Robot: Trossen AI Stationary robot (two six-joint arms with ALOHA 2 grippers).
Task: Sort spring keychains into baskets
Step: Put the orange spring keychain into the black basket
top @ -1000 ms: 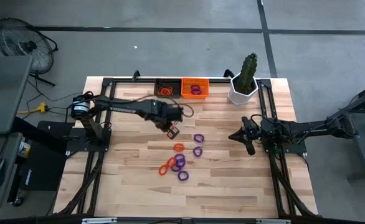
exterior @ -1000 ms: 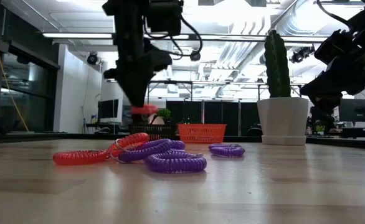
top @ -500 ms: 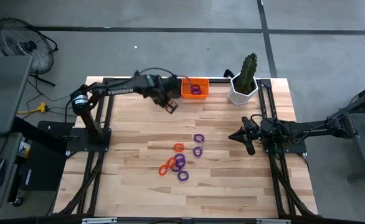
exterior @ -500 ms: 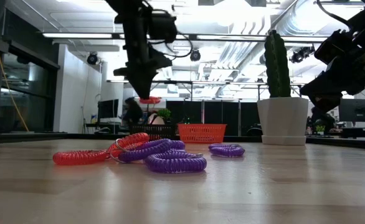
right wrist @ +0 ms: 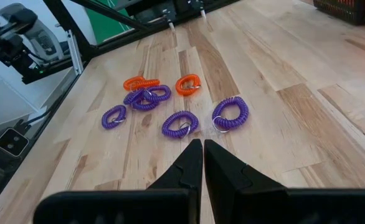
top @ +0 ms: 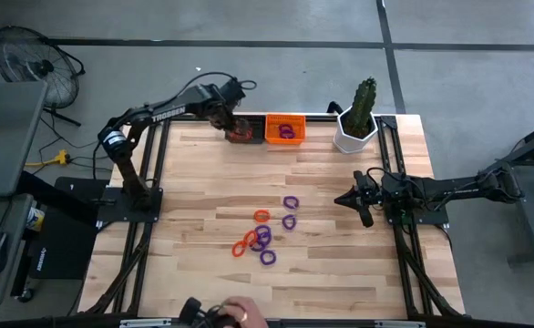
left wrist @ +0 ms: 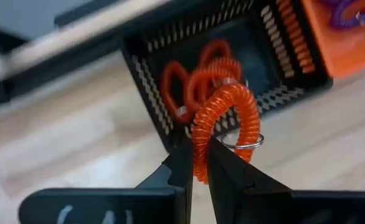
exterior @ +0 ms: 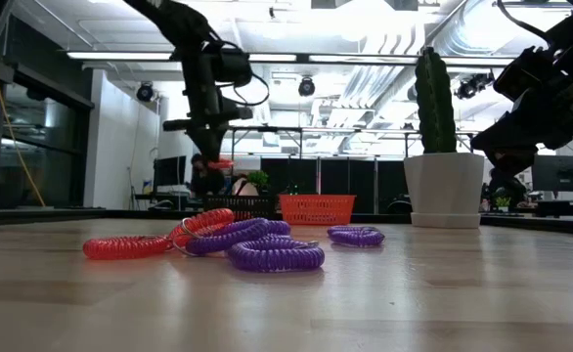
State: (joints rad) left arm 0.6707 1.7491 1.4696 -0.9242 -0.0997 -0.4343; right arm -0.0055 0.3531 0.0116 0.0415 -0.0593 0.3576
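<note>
Left gripper (left wrist: 196, 163) is clamped on an orange spring keychain (left wrist: 223, 121), fingers (left wrist: 181, 163) pinching one side of the coil at its lower end. The loop stands on edge, long axis running away from the fingertips toward the black basket (left wrist: 144, 78); its small metal ring (left wrist: 243, 142) hangs off the side, just past the fingertips. Beyond the held loop, inside the black basket, lie more orange keychains (left wrist: 198, 81), overlapping. The orange basket (left wrist: 307, 43) sits touching the black one, to the side of the fingers, with a purple coil (left wrist: 350, 12) in it. In the high view the left gripper (top: 237, 128) is over the black basket (top: 241, 130) at the table's far edge; the orange basket (top: 285, 129) is beside it. In the low view the held loop (exterior: 221, 163) hangs clear above the table. Right gripper (right wrist: 202, 163) rests with fingers shut together, empty, tips aimed at the loose keychains on the table (right wrist: 332, 106). Nearest ahead of its tips lie two purple loops (right wrist: 180, 124), flat; farther out are an orange loop (right wrist: 188, 84), a tangled purple-and-orange cluster (right wrist: 143, 92) and one more purple loop (right wrist: 114, 116). The cactus pot (top: 355, 132) stands next to the orange basket. A person's hand (top: 240, 314) shows at the table's near edge.
</note>
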